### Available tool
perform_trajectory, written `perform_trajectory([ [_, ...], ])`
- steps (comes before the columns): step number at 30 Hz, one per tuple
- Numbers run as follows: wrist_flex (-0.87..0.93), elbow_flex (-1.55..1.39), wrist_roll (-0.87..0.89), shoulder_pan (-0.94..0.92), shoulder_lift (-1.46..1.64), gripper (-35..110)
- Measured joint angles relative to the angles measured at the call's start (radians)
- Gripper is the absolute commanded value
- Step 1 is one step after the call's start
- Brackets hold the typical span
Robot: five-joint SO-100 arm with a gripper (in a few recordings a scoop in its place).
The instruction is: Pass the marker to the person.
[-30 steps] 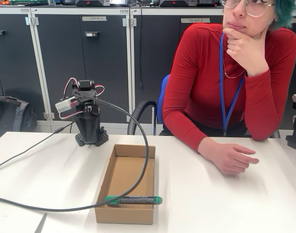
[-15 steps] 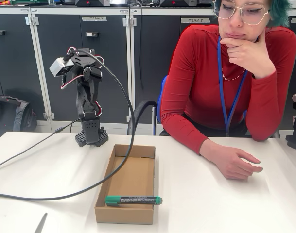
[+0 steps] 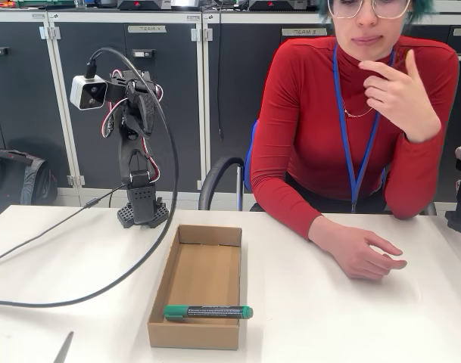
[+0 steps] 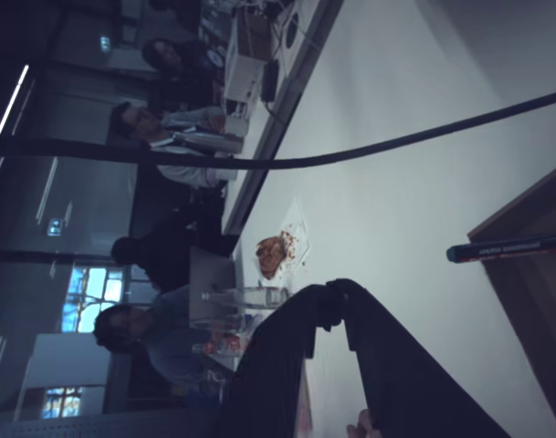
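Opening stage of the handover, judged from the layout: the marker [image 3: 208,311] has not been picked up; it lies flat across the near end of the open cardboard box [image 3: 159,296] on the white counter [image 3: 328,318], green cap to the right in the fixed view, untouched by anything. The arm [image 3: 135,162] stands raised and folded behind the box, well apart from the marker; the hand [image 4: 337,297] appears in the wrist view as two dark fingers meeting at their tips, so it reads as closed and empty. The grey cable [image 3: 124,276] loops from the wrist camera down across the counter to the left of the box. The person [image 3: 351,128] sits behind the counter at right, one palm [image 3: 362,253] resting on the surface, the other raised to the chin. Next move, as a judgement: lower the arm over the box, part the fingers, align them across the barrel; the box walls leave little room at the ends, so a grasp near mid-barrel seems safest.
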State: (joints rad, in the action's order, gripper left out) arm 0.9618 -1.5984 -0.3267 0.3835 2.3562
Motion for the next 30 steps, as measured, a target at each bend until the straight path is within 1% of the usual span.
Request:
perform_trajectory([
  [2,-0.080,-0.029,0.020,0.009,-0.015,-5],
  [5,-0.147,-0.054,0.034,0.021,-0.041,-5],
  [10,-0.169,-0.058,0.008,0.052,-0.077,-5],
  [13,-0.101,-0.052,-0.040,0.086,-0.106,-5],
  [16,0.048,0.012,-0.086,0.130,-0.161,-5],
  [20,0.181,0.084,-0.115,0.170,-0.204,-5],
  [24,0.213,0.092,-0.130,0.215,-0.218,-5],
  [30,0.213,0.092,-0.176,0.225,-0.222,-5],
])
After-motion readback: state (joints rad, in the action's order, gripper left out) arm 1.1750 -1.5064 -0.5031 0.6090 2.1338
